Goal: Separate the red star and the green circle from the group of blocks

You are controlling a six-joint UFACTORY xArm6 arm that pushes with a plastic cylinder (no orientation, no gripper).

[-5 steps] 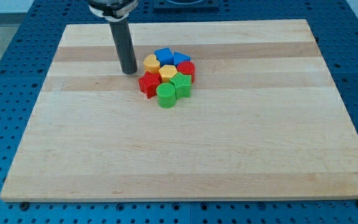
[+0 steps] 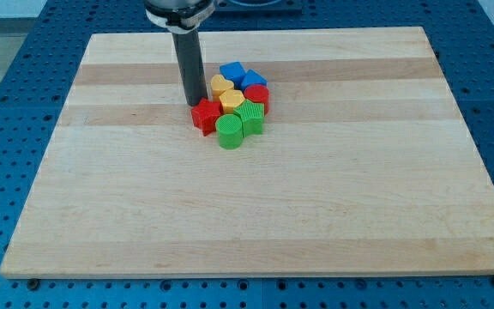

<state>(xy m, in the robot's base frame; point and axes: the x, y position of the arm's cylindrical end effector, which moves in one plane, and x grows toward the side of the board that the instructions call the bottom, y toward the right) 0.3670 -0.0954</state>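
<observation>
The red star (image 2: 204, 116) lies at the left edge of a tight cluster of blocks near the board's top middle. The green circle (image 2: 228, 132) sits just right of and below it, touching it. My tip (image 2: 195, 102) stands right at the star's upper left, touching or nearly touching it, and next to the yellow block (image 2: 220, 85). The cluster also holds a second yellow block (image 2: 231, 101), a green block (image 2: 250, 118), a red block (image 2: 257, 94) and two blue blocks (image 2: 231, 71) (image 2: 252, 80).
The wooden board (image 2: 256, 215) lies on a blue perforated table (image 2: 7, 77). The arm's dark rod (image 2: 189, 60) rises from my tip to the view's top.
My tip has moved right, up against the cluster. The yellow block and the blue block at the cluster's top have been pushed slightly right.
</observation>
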